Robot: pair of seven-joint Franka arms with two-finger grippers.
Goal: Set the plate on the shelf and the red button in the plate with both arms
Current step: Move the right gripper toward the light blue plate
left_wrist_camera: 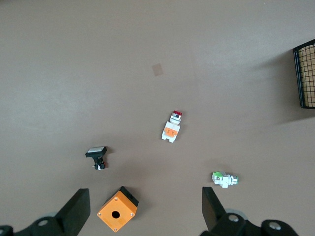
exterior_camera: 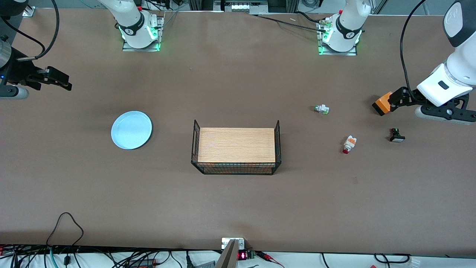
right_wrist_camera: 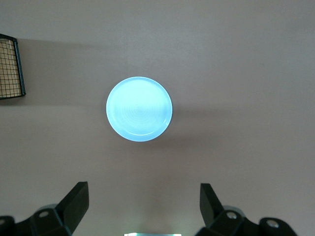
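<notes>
The pale light-blue plate (exterior_camera: 131, 130) lies on the table toward the right arm's end and also shows in the right wrist view (right_wrist_camera: 139, 109). My right gripper (exterior_camera: 61, 81) hangs open and empty above the table beside the plate, its fingers wide apart (right_wrist_camera: 142, 202). The red button (exterior_camera: 349, 144) lies on its side toward the left arm's end and shows in the left wrist view (left_wrist_camera: 172, 128). My left gripper (exterior_camera: 395, 99) is open and empty in the air (left_wrist_camera: 142, 211), over an orange box with a black hole (left_wrist_camera: 117, 210).
A black wire basket with a wooden board (exterior_camera: 236, 147) stands mid-table; its corner shows in both wrist views (left_wrist_camera: 306, 73) (right_wrist_camera: 11, 69). A green-tipped white switch (exterior_camera: 321, 109), the orange box (exterior_camera: 383, 104) and a black switch with a white cap (exterior_camera: 396, 135) lie around the red button.
</notes>
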